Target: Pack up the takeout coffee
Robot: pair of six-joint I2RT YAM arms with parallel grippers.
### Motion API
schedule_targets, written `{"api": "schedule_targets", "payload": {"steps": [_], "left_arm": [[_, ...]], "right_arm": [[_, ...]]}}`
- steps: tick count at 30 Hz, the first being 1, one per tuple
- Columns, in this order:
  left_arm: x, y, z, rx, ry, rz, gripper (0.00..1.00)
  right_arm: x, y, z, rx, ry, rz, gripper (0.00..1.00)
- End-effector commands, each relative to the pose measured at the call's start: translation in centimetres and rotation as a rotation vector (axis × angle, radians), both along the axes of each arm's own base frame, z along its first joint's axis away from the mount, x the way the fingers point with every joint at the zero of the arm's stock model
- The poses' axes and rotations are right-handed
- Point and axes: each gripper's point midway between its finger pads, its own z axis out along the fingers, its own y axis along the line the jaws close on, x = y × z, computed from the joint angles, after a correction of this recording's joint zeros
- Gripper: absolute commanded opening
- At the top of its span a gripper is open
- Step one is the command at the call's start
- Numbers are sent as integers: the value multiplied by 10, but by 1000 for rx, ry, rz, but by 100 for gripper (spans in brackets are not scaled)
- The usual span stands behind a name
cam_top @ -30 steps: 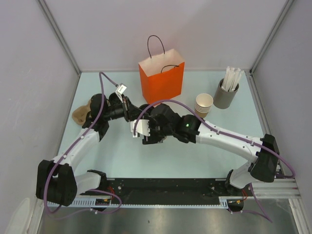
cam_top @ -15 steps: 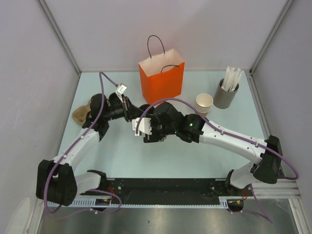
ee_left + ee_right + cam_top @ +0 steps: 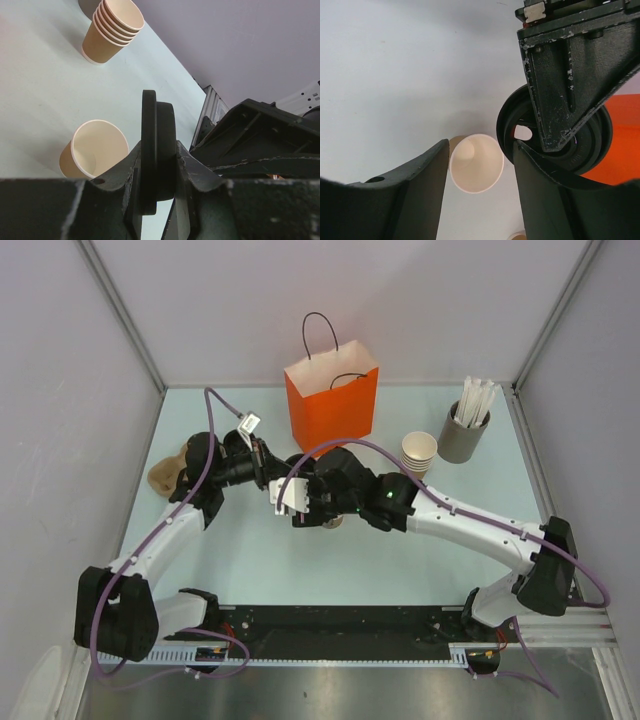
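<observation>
The tan paper cup (image 3: pixel 476 162) stands upright on the table, its pale inside showing. My right gripper (image 3: pixel 480 150) hangs over it, open, with its fingers well above the rim. In the left wrist view the cup (image 3: pixel 95 147) sits just left of the jaws. My left gripper (image 3: pixel 158 152) is shut on the round black lid (image 3: pixel 157 125), held edge-on. That lid (image 3: pixel 592 145) is right beside my right finger. From above, the left gripper (image 3: pixel 262 465) and the right gripper (image 3: pixel 322 508) meet mid-table and hide most of the cup.
An orange paper bag (image 3: pixel 332 400) stands open at the back centre. A stack of tan cups (image 3: pixel 419 453) and a grey cylinder of white sticks (image 3: pixel 462 435) sit at the back right. A tan object (image 3: pixel 165 472) lies behind the left arm.
My right gripper has shifted slightly toward the back over the cup, and its jaws have narrowed a little. The left arm and lid have stayed still.
</observation>
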Motion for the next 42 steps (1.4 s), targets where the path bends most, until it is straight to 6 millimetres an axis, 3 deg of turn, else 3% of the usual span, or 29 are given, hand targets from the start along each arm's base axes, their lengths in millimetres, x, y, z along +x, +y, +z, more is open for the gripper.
{"api": "schedule_targets", "payload": {"steps": [1,10,22,28,38,42], "left_arm": [[-1,0,4,-6,-28,-12,14],[-2,0,4,-12,-30,-18,15],[-1,0,1,-9,-22,-18,15],[-2,0,3,-11,-25,-21,15],[-5,-1,7,-27,-26,-37,16],[-8,-2,9,-36,-23,-47,18]], "right_arm": [[15,10,10,43,-15,-35,57],[26,14,4,50,-2,-46,47],[28,23,14,61,6,-31,46],[30,25,2,39,18,-37,34],[43,27,-2,48,-14,-93,26],[48,30,-5,48,-34,-119,17]]}}
